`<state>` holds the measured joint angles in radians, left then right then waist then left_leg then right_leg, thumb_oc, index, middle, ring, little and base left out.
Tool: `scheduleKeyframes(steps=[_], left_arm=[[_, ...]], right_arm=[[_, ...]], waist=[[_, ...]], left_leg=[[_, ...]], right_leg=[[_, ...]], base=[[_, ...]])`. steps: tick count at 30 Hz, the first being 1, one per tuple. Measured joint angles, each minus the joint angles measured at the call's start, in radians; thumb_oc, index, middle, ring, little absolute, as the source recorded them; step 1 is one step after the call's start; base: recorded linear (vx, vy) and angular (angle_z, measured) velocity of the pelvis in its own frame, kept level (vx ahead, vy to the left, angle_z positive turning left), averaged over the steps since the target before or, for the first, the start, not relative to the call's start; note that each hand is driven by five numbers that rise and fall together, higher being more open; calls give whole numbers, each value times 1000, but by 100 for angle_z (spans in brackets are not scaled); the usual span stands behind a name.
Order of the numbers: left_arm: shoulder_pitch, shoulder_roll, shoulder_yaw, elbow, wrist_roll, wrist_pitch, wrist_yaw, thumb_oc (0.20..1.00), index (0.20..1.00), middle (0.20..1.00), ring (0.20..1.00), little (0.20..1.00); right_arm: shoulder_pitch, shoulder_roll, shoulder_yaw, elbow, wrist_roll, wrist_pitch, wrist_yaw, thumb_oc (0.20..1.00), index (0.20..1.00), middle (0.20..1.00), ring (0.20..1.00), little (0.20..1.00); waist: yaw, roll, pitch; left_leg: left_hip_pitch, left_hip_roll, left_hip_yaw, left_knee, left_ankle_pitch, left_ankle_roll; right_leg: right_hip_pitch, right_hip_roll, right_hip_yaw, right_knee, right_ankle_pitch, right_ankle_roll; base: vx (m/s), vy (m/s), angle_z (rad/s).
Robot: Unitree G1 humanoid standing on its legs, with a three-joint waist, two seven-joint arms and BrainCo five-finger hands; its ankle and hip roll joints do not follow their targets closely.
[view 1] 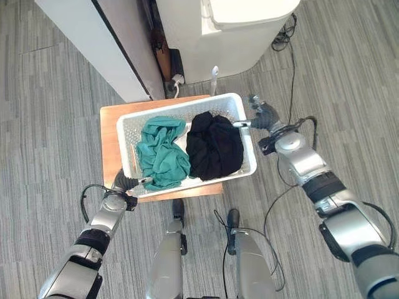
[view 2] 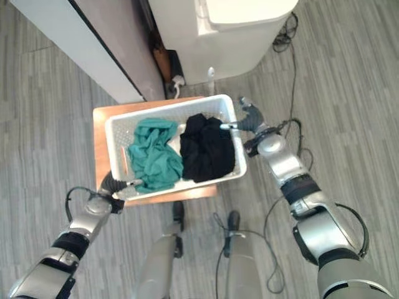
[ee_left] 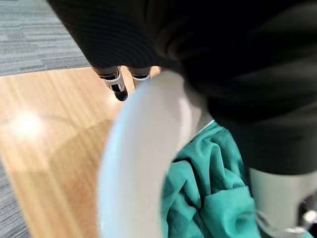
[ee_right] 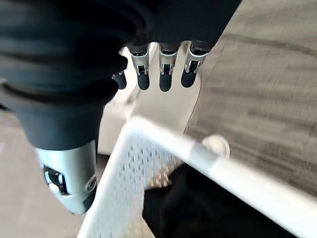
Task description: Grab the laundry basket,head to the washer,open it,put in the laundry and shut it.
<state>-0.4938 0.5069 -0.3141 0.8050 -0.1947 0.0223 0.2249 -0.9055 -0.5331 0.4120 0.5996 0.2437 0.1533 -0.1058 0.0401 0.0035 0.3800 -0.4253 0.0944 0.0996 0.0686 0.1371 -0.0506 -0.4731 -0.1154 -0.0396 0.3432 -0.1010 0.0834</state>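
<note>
A white perforated laundry basket (view 1: 181, 106) rests on a small wooden table (view 1: 109, 137). It holds a crumpled green garment (view 1: 162, 152) and a black garment (view 1: 215, 146). My left hand (view 1: 121, 182) is at the basket's near left corner. In the left wrist view the rim (ee_left: 138, 148) runs between its fingers (ee_left: 119, 87), which hang over the wood, and its thumb, which is above the green cloth (ee_left: 208, 198). My right hand (view 1: 265, 115) hovers at the far right corner, fingers (ee_right: 166, 74) straight past the rim (ee_right: 237, 168).
A white washer (view 1: 230, 31) stands just beyond the table. A white panel with a dark edge (view 1: 93, 43) stands at the back left. Cables (view 1: 290, 37) lie on the grey floor at the washer's right. Open floor spreads to both sides.
</note>
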Motion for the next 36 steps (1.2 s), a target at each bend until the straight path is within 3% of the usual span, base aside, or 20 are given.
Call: scheduleKeyframes(steps=[10,16,31,36], left_arm=[[-25,2,-4,31,-16,-40,7,1000,1000,1000,1000,1000],[-25,0,-7,38,-34,-39,4,1000,1000,1000,1000,1000],[-43,7,-16,23,-34,-31,-12,1000,1000,1000,1000,1000],[-31,28,-15,-32,-34,4,-12,1000,1000,1000,1000,1000]], right_arm=[[1,-25,-5,11,43,-5,-6,1000,1000,1000,1000,1000],[3,-16,84,49,14,0,51,1000,1000,1000,1000,1000],[-126,131,171,420,-103,60,134,1000,1000,1000,1000,1000],[-159,170,175,469,-102,66,132,1000,1000,1000,1000,1000]], waist=[[1,0,0],[0,0,0],[0,-1,1],[0,-9,5]], left_leg=[[-33,1,6,26,-9,1],[-36,0,7,34,-12,2],[-41,-1,-2,39,-11,1],[-41,0,-3,45,-11,1]], right_leg=[[-32,0,8,13,1,-1],[-34,-1,10,18,1,-1],[-31,-2,2,19,2,0],[-29,-2,2,20,3,0]], base=[[1,1,-1],[0,0,0],[0,0,0],[0,0,0]])
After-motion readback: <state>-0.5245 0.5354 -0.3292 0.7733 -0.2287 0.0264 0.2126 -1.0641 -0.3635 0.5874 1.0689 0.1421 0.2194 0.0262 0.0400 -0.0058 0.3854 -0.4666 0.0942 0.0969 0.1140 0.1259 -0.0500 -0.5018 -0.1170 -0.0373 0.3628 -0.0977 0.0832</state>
